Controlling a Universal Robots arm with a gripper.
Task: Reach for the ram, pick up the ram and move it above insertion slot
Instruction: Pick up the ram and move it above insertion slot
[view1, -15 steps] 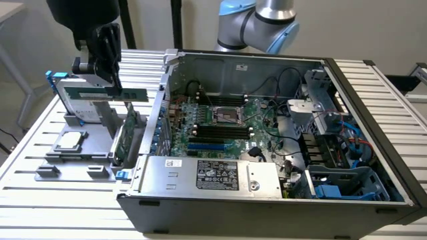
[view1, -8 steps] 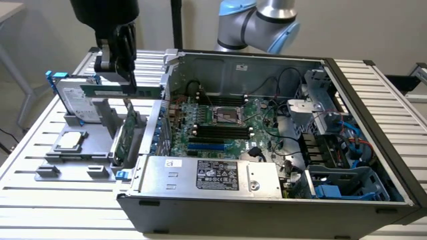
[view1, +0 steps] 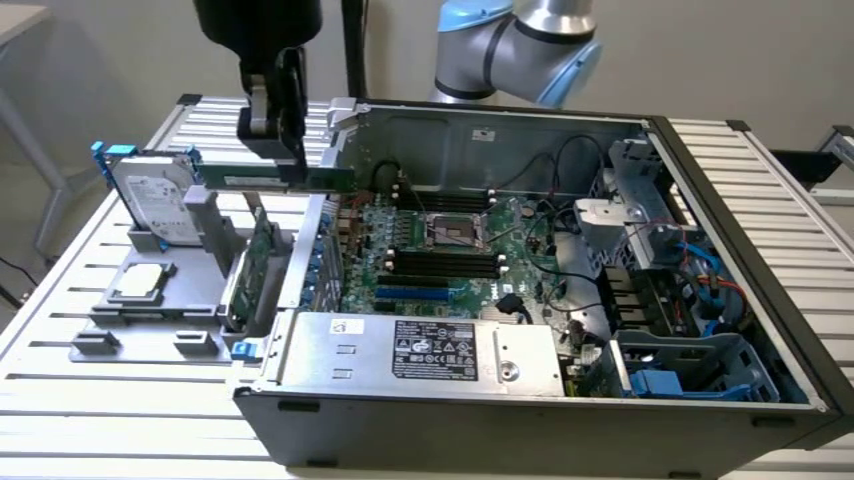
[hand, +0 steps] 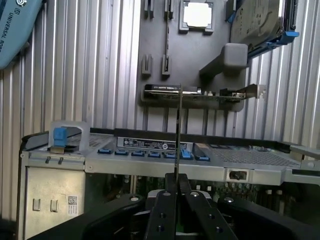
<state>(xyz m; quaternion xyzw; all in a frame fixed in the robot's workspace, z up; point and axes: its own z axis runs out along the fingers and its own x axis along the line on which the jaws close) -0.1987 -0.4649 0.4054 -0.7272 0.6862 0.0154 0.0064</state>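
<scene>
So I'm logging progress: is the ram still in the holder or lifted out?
Lifted out. The gripper holds the ram level in the air, above the grey holder and beside the open case, not yet over the insertion slot.

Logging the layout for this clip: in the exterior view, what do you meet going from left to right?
Hard drive standing in the grey holder → ram held by the tool → black memory slots on the board → blue plastic bracket.
</scene>
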